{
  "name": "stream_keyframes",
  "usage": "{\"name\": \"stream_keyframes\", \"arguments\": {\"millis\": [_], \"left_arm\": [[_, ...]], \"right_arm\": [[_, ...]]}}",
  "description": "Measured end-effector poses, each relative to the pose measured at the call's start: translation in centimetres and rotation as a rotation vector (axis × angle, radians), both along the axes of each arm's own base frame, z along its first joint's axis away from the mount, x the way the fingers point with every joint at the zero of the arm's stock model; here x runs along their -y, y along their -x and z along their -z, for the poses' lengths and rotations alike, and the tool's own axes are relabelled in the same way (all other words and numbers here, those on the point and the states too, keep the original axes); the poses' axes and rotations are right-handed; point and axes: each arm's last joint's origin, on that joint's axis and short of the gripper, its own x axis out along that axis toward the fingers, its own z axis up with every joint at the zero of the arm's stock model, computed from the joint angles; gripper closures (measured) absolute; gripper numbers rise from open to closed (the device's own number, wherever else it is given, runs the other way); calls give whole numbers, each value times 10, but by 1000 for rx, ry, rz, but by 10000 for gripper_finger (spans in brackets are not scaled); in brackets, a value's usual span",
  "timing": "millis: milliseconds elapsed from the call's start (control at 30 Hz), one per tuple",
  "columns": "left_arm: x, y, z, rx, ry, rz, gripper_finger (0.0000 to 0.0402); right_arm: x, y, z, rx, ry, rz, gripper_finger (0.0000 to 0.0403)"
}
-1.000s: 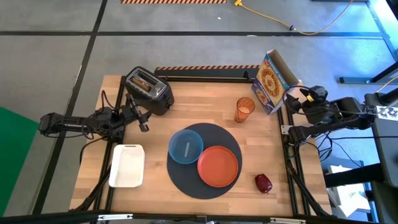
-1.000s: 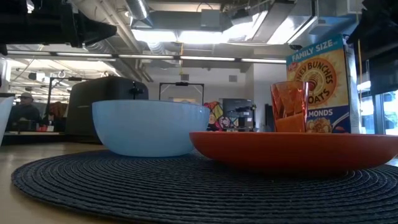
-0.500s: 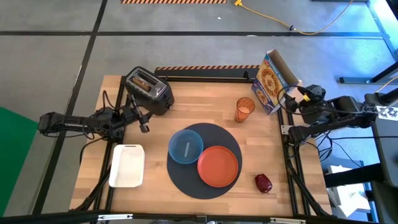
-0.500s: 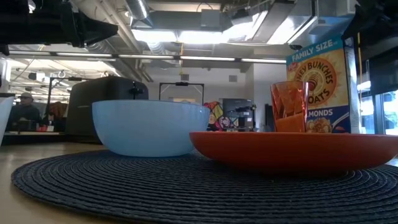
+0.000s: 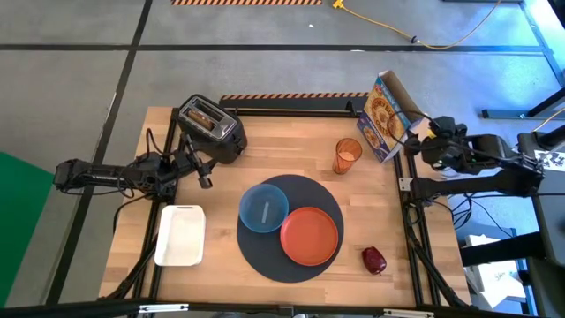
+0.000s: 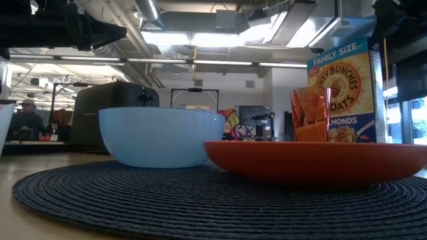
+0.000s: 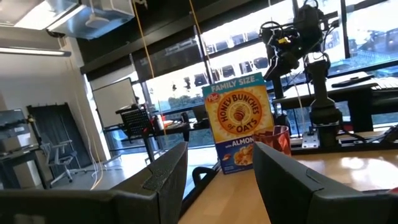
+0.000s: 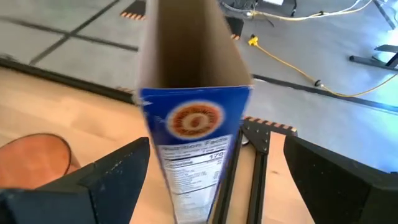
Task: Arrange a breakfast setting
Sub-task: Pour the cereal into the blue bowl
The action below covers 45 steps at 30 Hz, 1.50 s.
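Right tool [image 5: 415, 134] spread wide beside cereal box [image 5: 386, 117] at far right bench [image 5: 221, 265] edge, likely for a grasp; left tool [image 5: 205, 168] parted, idle near toaster [image 5: 212, 128]; blue bowl [image 5: 264, 209] and orange plate [image 5: 310, 236] on mat [image 5: 265, 261], cup [image 5: 346, 155] beyond.

Toaster [image 5: 212, 129], cereal box [image 5: 386, 117], white tray [image 5: 181, 235]

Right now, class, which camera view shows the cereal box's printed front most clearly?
The left wrist view: the cereal box faces it squarely, lettering readable. The low view shows part of its front, the high view shows it small, and the right wrist view shows its open top.
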Motion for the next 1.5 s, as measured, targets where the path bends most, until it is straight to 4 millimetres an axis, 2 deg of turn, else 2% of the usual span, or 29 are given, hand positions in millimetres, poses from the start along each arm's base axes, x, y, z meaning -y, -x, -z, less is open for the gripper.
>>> {"name": "stream_keyframes", "arguments": {"millis": [200, 833, 1100, 1267, 1367, 1500], "left_arm": [[0, 0, 0, -8, -19, -10, 225], [0, 0, -1, -2, -37, -15, 225], [0, 1, -3, 10, -44, -16, 225], [0, 1, -3, 9, -45, -14, 225], [0, 1, -3, 8, -45, -13, 225], [0, 1, -3, 8, -45, -13, 225]], "right_arm": [[4, -13, 0, -73, 0, 5, 43], [21, -28, 0, -144, -41, 79, 43], [37, -43, 11, -159, -42, 65, 43], [49, -44, 18, -195, -76, 87, 43], [56, -44, 23, -207, -88, 96, 54], [63, -44, 28, -191, -116, 64, 95]]}}
